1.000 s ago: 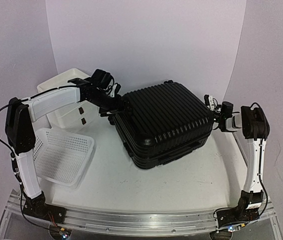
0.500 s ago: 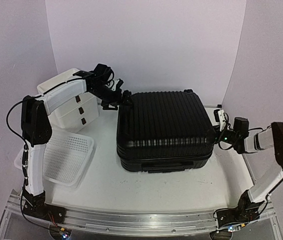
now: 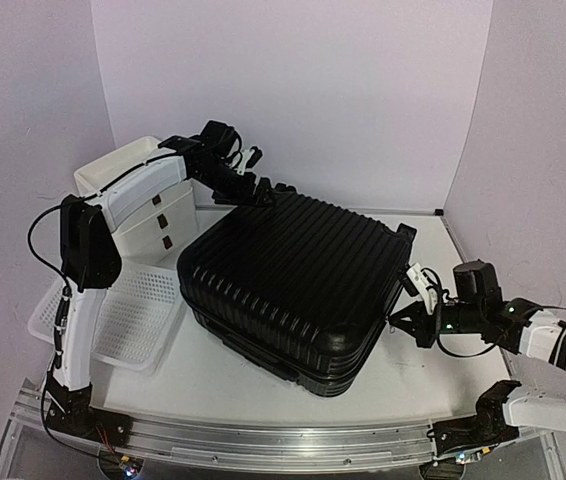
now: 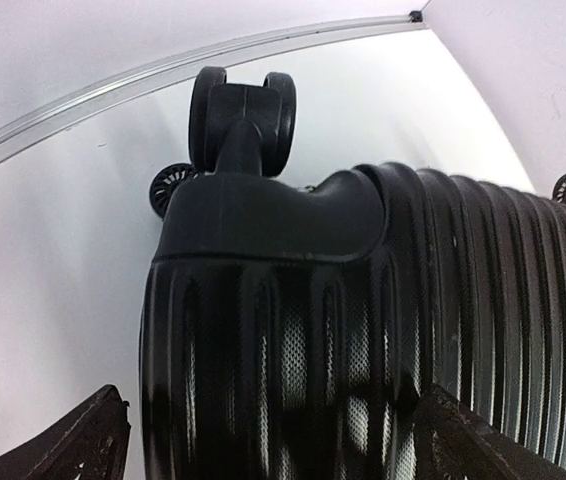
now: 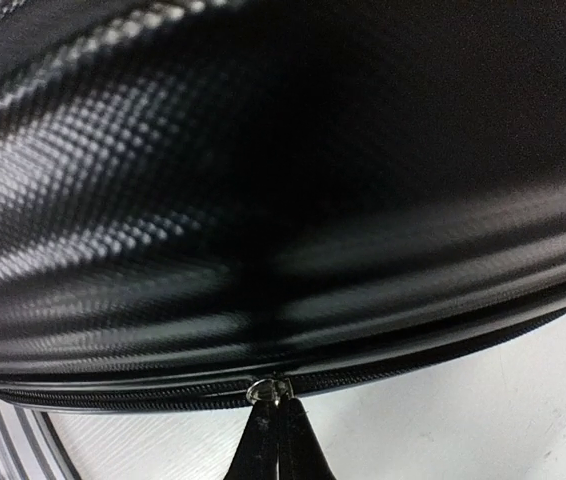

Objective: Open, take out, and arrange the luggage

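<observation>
Right gripper point(image 5: 269, 435) pinched narrow on the zipper pull point(image 5: 266, 390) of the luggage point(image 3: 293, 285) just ahead, left gripper point(image 3: 261, 188) spread wide over its wheeled corner: a skewed tug could slip the pull free.

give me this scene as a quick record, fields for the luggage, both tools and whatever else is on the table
luggage: black ribbed suitcase, lying flat, lid closed
left tool: open, fingers astride the corner with the wheels
right tool: shut on the zip pull, right side of the case
basket: white, perforated, left of the luggage
drawer box: white, behind the basket
</observation>
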Robot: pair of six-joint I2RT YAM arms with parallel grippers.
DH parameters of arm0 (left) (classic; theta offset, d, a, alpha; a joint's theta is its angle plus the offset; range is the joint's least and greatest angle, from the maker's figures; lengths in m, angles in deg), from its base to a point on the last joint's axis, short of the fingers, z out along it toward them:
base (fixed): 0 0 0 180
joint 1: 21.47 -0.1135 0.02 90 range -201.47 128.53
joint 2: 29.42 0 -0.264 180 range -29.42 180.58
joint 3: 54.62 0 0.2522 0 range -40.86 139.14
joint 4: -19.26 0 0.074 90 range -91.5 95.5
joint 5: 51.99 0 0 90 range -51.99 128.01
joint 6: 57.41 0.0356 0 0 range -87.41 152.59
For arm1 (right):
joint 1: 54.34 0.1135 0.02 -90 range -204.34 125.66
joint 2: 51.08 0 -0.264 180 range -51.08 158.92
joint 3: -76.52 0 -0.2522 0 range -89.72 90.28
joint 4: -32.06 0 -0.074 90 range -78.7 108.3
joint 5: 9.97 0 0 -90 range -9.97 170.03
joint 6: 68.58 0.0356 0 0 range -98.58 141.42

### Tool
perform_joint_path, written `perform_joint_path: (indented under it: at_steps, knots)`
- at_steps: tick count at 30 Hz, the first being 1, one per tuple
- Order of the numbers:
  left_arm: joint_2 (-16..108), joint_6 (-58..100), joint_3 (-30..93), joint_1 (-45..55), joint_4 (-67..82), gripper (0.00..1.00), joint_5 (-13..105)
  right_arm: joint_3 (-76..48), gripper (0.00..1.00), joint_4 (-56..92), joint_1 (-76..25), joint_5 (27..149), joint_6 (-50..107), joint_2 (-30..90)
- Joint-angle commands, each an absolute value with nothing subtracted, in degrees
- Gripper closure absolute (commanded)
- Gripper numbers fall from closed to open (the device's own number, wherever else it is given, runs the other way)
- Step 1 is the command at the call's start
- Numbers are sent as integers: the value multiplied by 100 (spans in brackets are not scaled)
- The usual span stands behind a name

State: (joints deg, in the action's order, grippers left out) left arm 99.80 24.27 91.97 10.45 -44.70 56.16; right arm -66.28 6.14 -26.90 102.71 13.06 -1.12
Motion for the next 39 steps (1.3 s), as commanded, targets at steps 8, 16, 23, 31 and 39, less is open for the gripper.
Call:
perform_joint_path:
  at_steps: [8,16,23,31,39]
  knots:
    - [6710,623,6981,1360,-5523,3,4217,-6346,100,201,-2704,9413,1247,-125]
    - [4929,-3661,4014,1333,-4890,1,4883,-6209,100,203,-2704,9516,825,277]
    - [5626,-4058,4106,1502,-3691,1,5246,-6216,100,393,-2697,9418,943,399]
    - [6018,-5042,3607,1867,-4418,4,4360,-6453,100,539,-2743,9021,1002,22]
    - [6579,-4890,3756,1846,-5059,7,3769,-6534,100,1044,-3641,9464,1221,251]
